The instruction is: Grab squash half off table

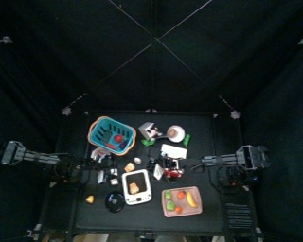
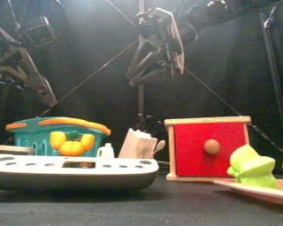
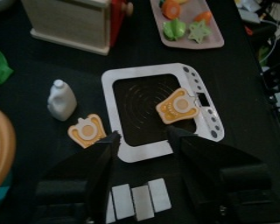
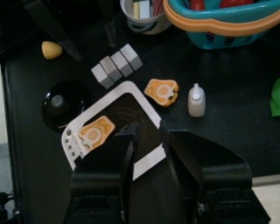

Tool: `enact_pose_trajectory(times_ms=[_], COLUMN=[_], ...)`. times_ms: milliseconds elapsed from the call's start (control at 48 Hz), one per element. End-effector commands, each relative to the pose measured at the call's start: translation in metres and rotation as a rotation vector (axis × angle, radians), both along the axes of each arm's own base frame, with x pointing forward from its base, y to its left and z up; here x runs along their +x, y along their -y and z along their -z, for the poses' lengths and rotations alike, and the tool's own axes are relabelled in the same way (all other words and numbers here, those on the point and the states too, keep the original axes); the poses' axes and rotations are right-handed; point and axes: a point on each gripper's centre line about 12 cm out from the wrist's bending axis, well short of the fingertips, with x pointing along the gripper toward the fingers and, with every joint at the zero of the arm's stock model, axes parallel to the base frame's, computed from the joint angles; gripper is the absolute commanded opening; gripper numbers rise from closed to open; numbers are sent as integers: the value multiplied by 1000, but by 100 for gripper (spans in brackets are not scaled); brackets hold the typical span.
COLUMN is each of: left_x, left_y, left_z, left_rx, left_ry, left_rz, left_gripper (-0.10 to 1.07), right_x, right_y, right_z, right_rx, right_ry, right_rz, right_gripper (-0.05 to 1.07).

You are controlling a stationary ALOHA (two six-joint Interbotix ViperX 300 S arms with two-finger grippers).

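Two orange squash halves show. One lies on the black table beside the white toy stove, seen in the left wrist view and the right wrist view. The other rests on the stove's dark centre, also in the right wrist view. My left gripper hangs open above the stove's near edge, close to the squash half on the table. My right gripper is open and empty over the stove's other side. In the top view the left gripper and right gripper flank the stove.
A white bottle stands by the table's squash half. A teal basket sits at the back left, a red-fronted wooden box at the back. A pink tray of vegetables, a black disc, grey blocks and a yellow fruit lie around.
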Motion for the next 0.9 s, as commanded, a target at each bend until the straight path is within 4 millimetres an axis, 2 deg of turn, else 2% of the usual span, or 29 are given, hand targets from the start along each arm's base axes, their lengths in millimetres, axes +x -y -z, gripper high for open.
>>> enact_pose_trajectory(times_ms=[0,104,312,438,542,688,875], left_x=[12,17,26,39,47,50,52], left_y=[-7,-15,-18,-18,-24,-35,-40], left_z=[-10,-10,5,15,17,21,42], left_rx=[8,-8,-33,-65,-70,-100,-134], left_ry=[64,85,33,-20,-13,-8,-75], left_rz=[-49,-104,-145,-172,-210,-294,-355], left_gripper=[96,96,96,96,96,96,96], right_x=[-8,-11,-16,-19,-20,-20,-21], right_y=[10,10,10,9,9,7,7], right_z=[-11,-5,-12,-9,-8,-6,-6], right_rx=[-20,-44,-94,-93,-95,-99,-99], right_ry=[71,87,93,85,82,75,77], right_rz=[-1,-31,-54,-57,-59,-67,-67], right_gripper=[69,69,69,69,69,69,69])
